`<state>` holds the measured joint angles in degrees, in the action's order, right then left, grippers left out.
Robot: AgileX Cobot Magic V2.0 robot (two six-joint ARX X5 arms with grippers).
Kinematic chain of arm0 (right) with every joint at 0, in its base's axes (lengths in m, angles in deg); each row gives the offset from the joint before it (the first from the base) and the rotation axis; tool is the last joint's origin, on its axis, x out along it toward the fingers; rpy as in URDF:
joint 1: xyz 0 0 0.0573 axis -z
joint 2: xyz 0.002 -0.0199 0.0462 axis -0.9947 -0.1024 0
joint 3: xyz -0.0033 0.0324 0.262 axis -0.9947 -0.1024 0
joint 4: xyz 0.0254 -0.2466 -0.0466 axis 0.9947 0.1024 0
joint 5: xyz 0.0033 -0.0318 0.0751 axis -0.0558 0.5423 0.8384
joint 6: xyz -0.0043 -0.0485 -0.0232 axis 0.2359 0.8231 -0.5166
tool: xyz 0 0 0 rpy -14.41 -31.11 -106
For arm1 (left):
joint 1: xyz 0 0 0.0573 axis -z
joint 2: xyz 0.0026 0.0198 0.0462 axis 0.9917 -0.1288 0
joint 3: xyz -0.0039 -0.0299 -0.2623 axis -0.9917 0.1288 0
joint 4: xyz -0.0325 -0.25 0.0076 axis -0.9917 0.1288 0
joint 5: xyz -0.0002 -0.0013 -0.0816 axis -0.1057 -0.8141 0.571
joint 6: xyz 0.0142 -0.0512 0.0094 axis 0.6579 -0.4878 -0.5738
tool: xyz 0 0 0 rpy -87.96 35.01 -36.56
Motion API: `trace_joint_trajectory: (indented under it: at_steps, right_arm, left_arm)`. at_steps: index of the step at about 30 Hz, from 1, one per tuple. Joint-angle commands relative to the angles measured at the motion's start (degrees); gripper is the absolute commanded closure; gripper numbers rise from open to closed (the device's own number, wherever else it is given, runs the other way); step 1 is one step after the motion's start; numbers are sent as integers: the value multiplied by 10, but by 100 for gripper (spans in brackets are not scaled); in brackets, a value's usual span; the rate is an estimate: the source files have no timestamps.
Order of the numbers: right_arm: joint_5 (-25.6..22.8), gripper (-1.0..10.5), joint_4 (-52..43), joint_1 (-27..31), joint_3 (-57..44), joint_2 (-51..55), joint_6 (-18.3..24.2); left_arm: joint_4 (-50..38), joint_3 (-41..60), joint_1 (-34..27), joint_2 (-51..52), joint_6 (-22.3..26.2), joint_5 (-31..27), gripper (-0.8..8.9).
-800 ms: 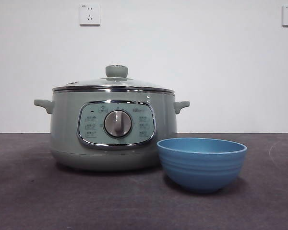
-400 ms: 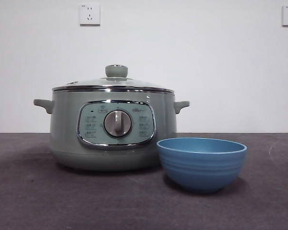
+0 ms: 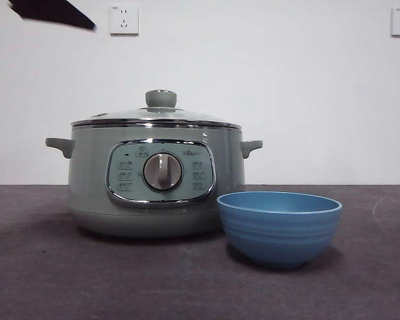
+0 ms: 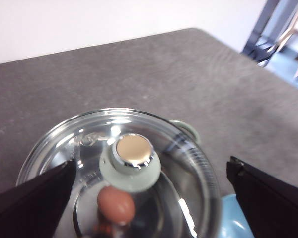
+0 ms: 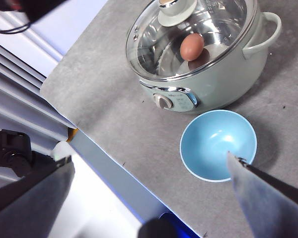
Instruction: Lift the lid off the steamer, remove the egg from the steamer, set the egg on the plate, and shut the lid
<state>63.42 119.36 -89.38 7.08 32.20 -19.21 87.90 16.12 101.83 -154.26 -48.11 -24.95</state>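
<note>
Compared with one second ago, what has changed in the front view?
A dark arm tip has come into the top left corner. By the wrist views it is the left gripper, jaws open, above the lid; nothing is gripped. The lid, closed on the steamer, and the plate stayed as they were.
</note>
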Motion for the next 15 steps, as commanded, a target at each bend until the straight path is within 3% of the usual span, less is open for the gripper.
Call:
trace_joint_trajectory:
  at_steps: [1, 8, 15]
  right_arm:
    - [0, 349, -2, -1, 2, -3, 0]
    - [0, 349, -2, -1, 2, -5, 0]
    - [0, 349, -2, -1, 2, -6, 2]
  left_arm:
    - [-38, 0, 20, -35, 21, -26, 248]
    - [-133, 0, 44, -114, 22, -56, 248]
    - [-166, 0, 46, -165, 33, -76, 249]
